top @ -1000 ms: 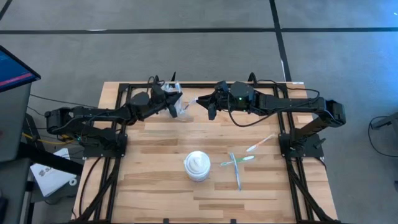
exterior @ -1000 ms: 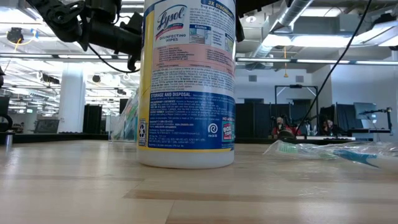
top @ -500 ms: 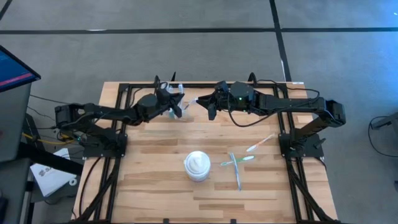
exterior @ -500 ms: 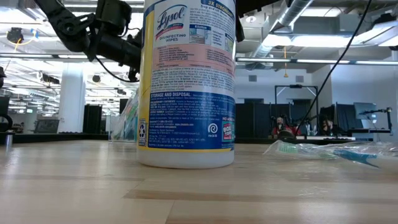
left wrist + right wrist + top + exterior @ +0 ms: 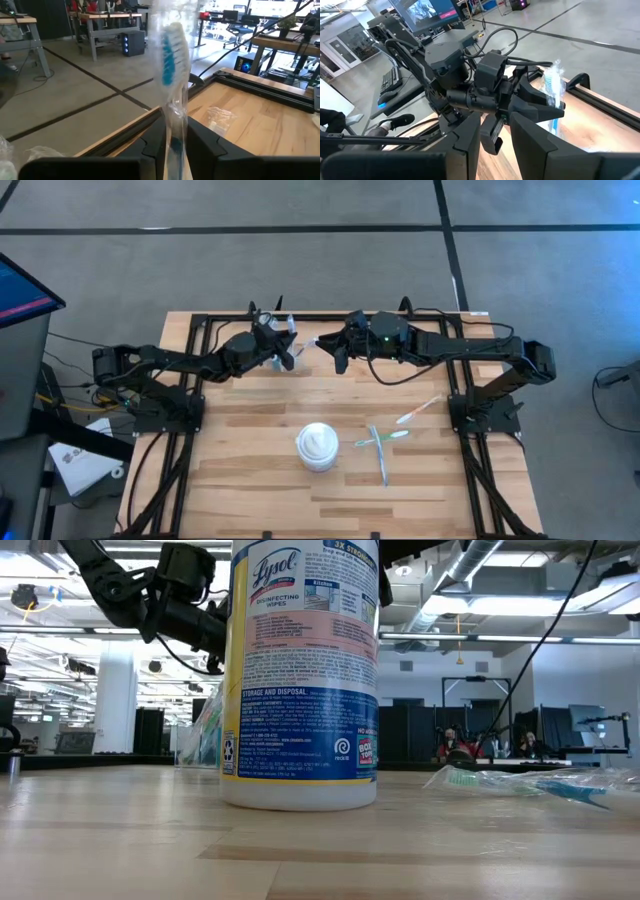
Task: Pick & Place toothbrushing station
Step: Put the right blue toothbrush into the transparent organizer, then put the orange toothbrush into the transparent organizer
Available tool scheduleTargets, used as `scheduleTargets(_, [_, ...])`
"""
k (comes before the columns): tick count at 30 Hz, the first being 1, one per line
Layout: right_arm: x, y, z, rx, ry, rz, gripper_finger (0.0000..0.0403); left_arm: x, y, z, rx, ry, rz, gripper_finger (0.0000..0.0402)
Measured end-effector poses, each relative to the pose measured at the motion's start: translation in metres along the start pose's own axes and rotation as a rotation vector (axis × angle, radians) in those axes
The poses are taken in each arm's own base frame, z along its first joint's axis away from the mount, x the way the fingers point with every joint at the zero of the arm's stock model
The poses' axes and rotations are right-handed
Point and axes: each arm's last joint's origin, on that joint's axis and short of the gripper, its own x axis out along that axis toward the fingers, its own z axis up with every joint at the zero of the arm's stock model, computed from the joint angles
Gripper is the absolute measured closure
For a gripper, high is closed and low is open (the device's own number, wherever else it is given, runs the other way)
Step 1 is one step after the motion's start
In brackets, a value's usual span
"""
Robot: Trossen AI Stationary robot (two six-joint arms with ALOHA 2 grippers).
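A workshop floor with benches and screens lies beyond the wooden worktop [image 5: 250, 480]. At its far edge the left gripper [image 5: 285, 350] has its jaws closed on a wrapped blue toothbrush [image 5: 170, 65], standing upright between them. If that hold slackens, the slick wrapper could slide out and fall off the edge. The right gripper [image 5: 330, 352] hovers just beside; its jaws stand part open and empty. More toothbrushes [image 5: 385, 438] lie by the wipes tub [image 5: 317, 446].

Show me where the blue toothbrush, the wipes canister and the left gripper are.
blue toothbrush [image 5: 169, 60], left wrist view, on its blue bristles.
wipes canister [image 5: 300, 670], low view, on the printed label.
left gripper [image 5: 281, 351], high view, between its fingertips.
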Motion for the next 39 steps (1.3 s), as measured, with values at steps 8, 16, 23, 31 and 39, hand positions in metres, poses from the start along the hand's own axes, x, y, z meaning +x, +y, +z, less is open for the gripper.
scheduleTargets(8, [0.000, 0.000, 0.000, 0.000, 0.000, 0.000, 0.0305, 0.000, 0.000, 0.000, 0.001, 0.002, 0.000, 0.0340])
scheduleTargets(16, [0.000, 0.000, 0.000, 0.000, 0.000, 0.000, 0.0305, 0.000, 0.000, -0.001, 0.001, 0.009, 0.000, 0.0325])
scheduleTargets(23, [0.000, 0.000, 0.000, 0.000, 0.000, 0.000, 0.0305, 0.000, -0.001, -0.001, -0.005, 0.013, -0.040, 0.0301])
scheduleTargets(31, [0.000, 0.000, 0.000, -0.001, 0.004, -0.002, 0.0305, -0.004, -0.001, 0.006, -0.018, -0.016, -0.045, 0.0282])
scheduleTargets(39, [0.000, -0.002, -0.003, -0.034, 0.036, -0.017, 0.0305, -0.007, -0.002, 0.008, -0.012, -0.012, -0.050, 0.0267])
